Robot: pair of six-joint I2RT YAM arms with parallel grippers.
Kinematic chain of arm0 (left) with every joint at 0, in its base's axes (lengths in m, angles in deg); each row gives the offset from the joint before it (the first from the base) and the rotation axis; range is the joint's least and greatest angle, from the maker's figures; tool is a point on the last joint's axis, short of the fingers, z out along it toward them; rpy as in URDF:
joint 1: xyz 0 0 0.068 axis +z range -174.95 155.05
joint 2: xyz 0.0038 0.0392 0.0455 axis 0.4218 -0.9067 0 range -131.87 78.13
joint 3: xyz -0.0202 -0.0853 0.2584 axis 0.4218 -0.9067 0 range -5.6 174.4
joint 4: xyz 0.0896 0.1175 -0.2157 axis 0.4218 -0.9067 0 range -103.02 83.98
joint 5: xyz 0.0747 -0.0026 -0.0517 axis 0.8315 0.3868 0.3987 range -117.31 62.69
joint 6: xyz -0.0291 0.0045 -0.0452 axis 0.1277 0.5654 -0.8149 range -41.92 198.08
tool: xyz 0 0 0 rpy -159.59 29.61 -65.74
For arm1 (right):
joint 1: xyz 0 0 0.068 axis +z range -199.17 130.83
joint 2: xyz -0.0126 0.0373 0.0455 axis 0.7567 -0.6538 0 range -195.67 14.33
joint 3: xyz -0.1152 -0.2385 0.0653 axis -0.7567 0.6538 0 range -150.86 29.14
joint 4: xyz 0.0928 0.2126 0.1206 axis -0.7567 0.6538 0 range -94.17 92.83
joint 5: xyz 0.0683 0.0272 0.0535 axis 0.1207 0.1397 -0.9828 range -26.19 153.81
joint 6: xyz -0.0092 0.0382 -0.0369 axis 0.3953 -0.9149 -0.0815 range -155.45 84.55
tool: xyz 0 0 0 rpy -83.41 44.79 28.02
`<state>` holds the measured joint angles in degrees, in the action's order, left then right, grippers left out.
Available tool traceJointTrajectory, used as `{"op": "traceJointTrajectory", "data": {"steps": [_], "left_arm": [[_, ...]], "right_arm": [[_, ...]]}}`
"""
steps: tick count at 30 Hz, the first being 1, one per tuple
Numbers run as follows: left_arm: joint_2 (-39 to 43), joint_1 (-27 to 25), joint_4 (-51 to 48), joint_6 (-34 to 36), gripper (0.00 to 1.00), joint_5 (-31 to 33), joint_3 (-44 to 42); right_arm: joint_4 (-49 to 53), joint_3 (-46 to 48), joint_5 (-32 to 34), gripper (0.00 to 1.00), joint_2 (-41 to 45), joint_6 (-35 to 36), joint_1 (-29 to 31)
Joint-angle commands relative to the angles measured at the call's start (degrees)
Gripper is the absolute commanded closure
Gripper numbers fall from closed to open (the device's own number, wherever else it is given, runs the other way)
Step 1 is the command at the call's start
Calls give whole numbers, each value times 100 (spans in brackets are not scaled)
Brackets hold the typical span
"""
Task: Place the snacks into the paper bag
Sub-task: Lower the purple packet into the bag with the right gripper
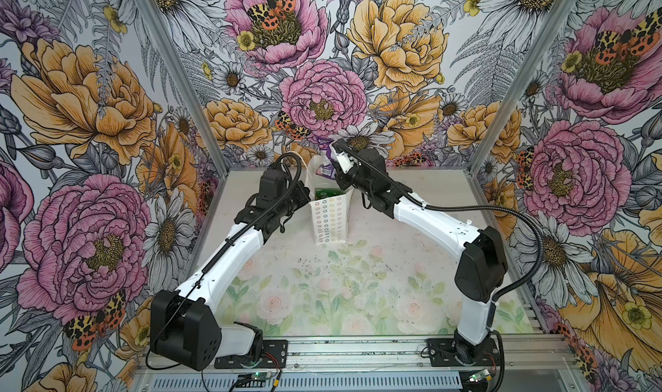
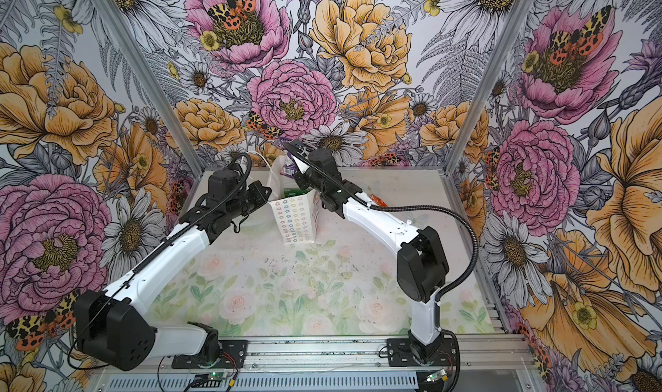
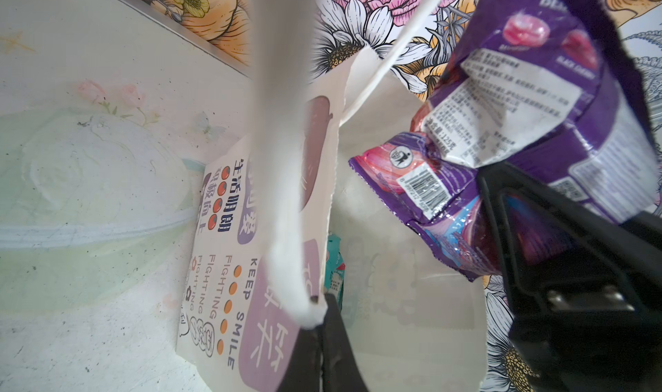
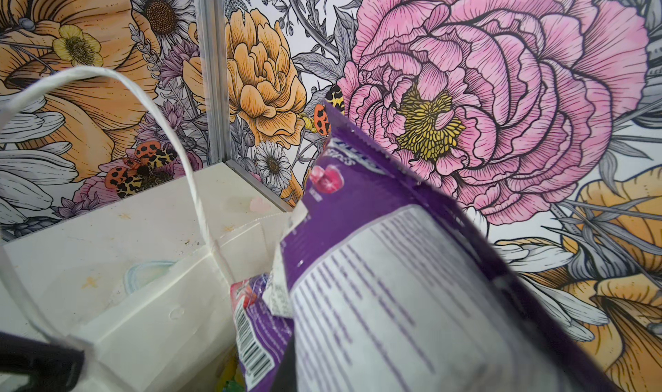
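Note:
The white paper bag [image 1: 331, 222] [image 2: 293, 222] with flower rings stands upright at the back middle of the table in both top views. My left gripper [image 3: 320, 318] is shut on one white string handle [image 3: 283, 139] [image 4: 143, 93], which arches up in a loose loop beside the bag's mouth. Just above that mouth my right gripper [image 1: 336, 164] is shut on a crinkled purple snack packet [image 3: 501, 121] [image 4: 376, 265] [image 1: 325, 171], whose lower end hangs over the opening. A green packet [image 1: 324, 194] and a teal one [image 3: 335, 265] lie inside the bag. An orange packet [image 2: 378, 201] lies on the table behind my right forearm.
A translucent plastic dish [image 3: 89, 179] [image 2: 255, 222] sits on the table left of the bag, under my left wrist. Flowered walls [image 1: 322, 96] close in the back and both sides. Both arm bases [image 1: 250, 350] are bolted to the front rail.

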<state>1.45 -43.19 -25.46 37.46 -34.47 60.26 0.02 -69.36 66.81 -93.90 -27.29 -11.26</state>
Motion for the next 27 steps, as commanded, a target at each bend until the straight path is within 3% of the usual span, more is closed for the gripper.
{"op": "traceJointTrajectory", "data": {"steps": [1,21,27], "left_arm": [[57,-4,81,-100,100,-143,-83],[-31,-18,92,-95,100,-171,-17],[-31,-23,90,-95,100,-164,-15]], "right_arm": [[-43,24,-83,100,381,106,32],[346,-62,-384,100,328,-14,67],[391,-55,-467,95,345,-61,85]]}}
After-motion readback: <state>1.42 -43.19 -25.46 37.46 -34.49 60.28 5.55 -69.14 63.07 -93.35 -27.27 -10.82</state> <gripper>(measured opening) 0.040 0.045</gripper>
